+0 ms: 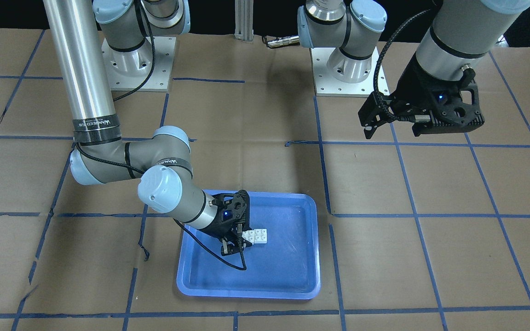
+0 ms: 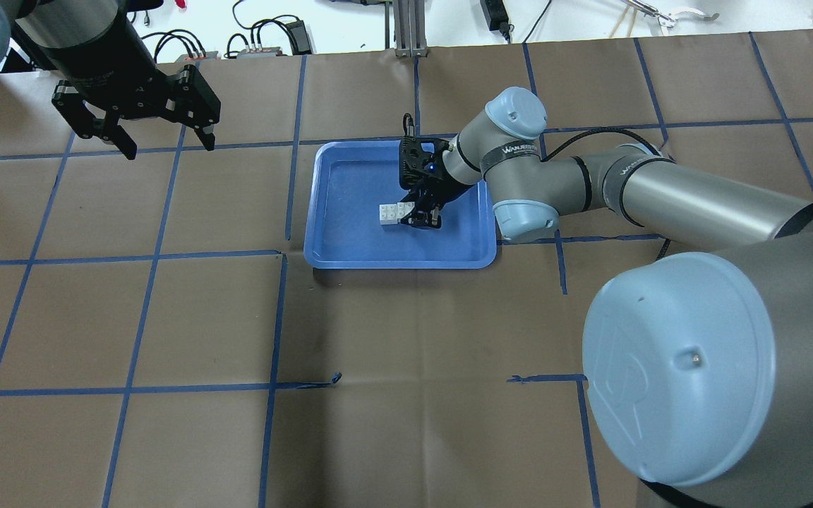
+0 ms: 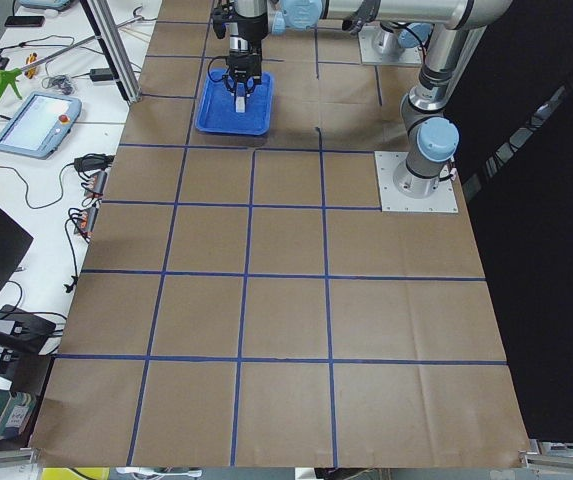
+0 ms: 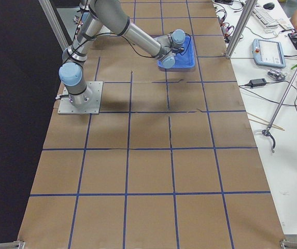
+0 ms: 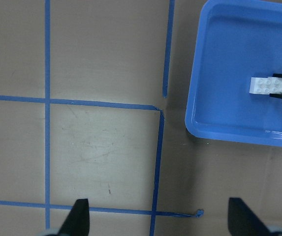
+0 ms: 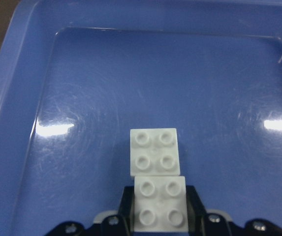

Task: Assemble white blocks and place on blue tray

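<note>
The blue tray [image 1: 292, 202] lies mid-table; it also shows in the overhead view [image 2: 322, 212]. Two white blocks [image 2: 394, 212] lie side by side and touching on its floor, studs up. In the right wrist view the far block [image 6: 154, 151] is free and the near block [image 6: 160, 204] sits between my fingers. My right gripper [image 1: 237, 246] is low in the tray, shut on the near white block. My left gripper [image 2: 163, 144] hangs open and empty high above the table, well away from the tray; its fingertips [image 5: 81, 216] frame bare paper.
Brown paper with a blue tape grid covers the table [image 2: 166, 317]. The two arm base plates [image 1: 352, 69] stand at the robot's side. A teach pendant [image 3: 36, 122] and cables lie on the bench beyond the tray's far end.
</note>
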You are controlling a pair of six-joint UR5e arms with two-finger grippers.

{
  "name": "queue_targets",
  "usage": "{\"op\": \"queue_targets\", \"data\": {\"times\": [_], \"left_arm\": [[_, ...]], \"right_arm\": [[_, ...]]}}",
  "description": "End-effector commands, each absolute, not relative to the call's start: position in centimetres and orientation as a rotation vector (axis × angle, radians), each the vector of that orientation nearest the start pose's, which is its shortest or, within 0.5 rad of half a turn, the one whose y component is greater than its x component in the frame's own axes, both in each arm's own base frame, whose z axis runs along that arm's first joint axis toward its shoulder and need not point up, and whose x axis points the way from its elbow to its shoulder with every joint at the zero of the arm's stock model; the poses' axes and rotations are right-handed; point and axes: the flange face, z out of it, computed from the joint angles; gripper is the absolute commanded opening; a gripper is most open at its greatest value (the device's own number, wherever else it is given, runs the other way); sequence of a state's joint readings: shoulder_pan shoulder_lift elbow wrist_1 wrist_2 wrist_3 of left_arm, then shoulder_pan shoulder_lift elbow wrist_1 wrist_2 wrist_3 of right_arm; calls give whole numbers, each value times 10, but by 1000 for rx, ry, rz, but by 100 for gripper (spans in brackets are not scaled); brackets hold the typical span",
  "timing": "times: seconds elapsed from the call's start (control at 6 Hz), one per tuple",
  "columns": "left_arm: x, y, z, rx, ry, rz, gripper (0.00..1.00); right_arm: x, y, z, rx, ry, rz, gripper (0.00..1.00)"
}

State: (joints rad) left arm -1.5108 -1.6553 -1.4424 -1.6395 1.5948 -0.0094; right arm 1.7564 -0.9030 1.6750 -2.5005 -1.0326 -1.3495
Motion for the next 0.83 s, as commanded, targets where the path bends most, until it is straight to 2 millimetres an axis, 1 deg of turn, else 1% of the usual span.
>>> {"op": "queue_targets", "data": {"times": [0.0, 0.17, 0.33, 0.5, 0.67], "left_arm": [[-101, -524, 510, -63, 3077, 22, 99], [-107, -524, 513, -49, 3080, 12, 99], [-110, -523, 516, -45, 3080, 2, 99], [-107, -525, 521, -55, 3081, -21, 99], [-107, -522, 519, -45, 3080, -10, 99]], "right_arm": [[302, -611, 153, -1919, 1916, -589, 28], [302, -611, 153, -1918, 1918, -588, 38], [301, -611, 152, -1917, 1918, -587, 38], [302, -610, 152, -1918, 1918, -585, 38], [302, -610, 153, -1894, 1935, -579, 39]]}}
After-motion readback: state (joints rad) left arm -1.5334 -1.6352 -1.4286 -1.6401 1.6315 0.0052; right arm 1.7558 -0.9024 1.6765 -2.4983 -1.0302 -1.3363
